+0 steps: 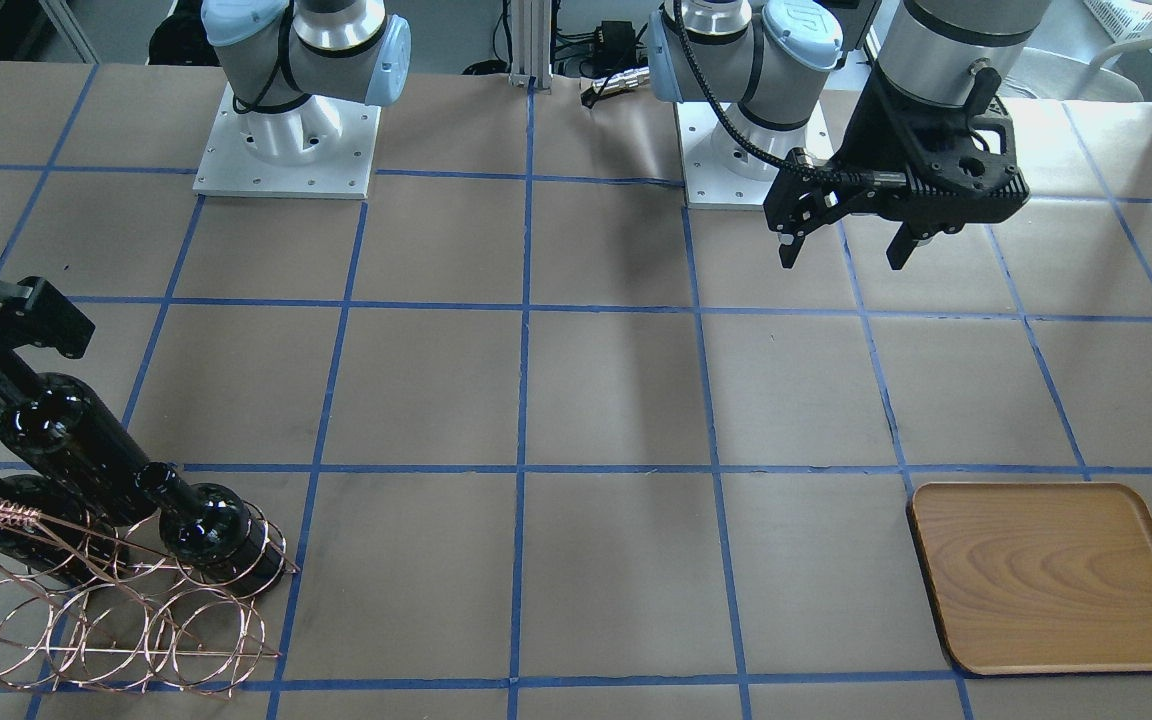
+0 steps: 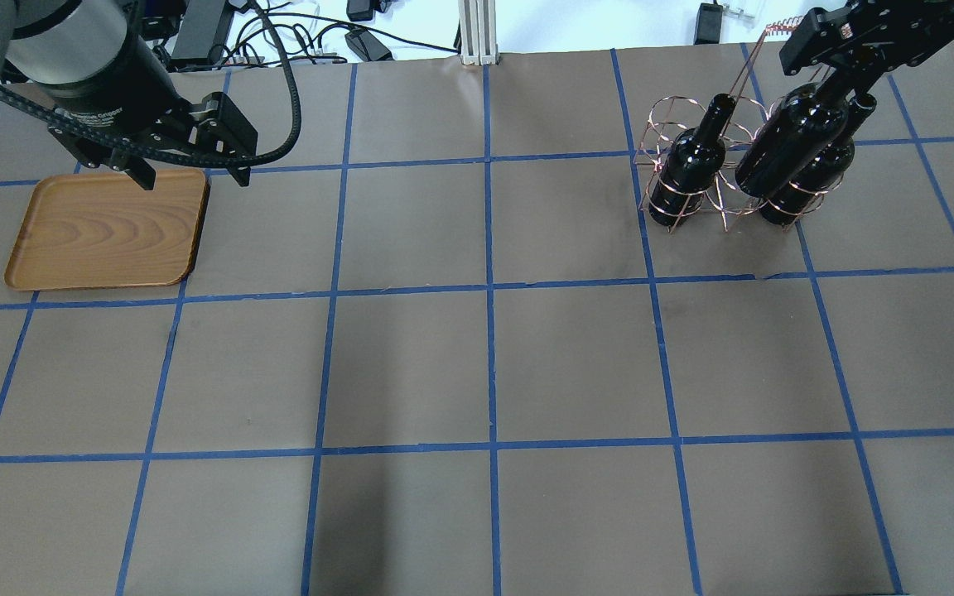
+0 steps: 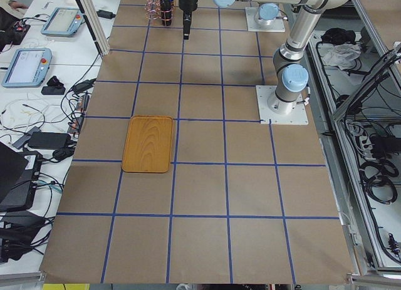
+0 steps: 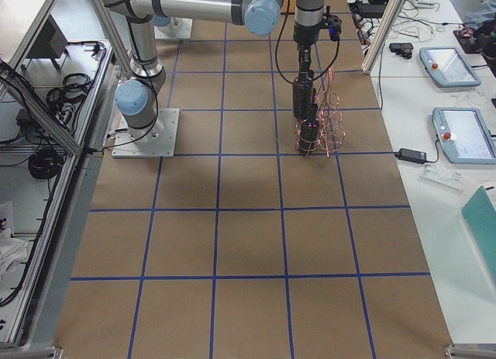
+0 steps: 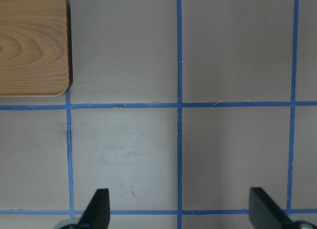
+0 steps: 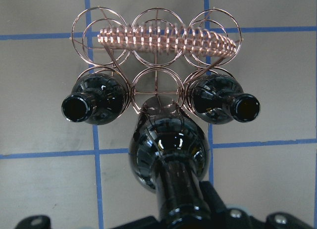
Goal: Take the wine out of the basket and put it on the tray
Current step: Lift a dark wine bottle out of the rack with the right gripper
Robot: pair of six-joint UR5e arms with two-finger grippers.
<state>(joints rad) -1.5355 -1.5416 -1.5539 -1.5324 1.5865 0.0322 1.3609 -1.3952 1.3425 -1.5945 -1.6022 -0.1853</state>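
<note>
Brown table [image 2: 576, 356], blue tape grid [image 2: 489, 290] — pendants [image 3: 25, 66], probably, on side bench [image 3: 19, 36].

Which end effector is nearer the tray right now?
Left. The left end effector hovers open just off the tray; the right end effector is far across from it, shut on a bottle at the basket.

Glossy near-black wine [image 6: 168, 152]; copper-wire basket [image 6: 163, 38]; lt-brown grained tray [image 2: 104, 232]; brown table [image 2: 411, 364] w/ blue grid lines.

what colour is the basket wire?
Shiny rose-gold/copper across the whole basket. It shows best in the right wrist-mounted view.
</note>
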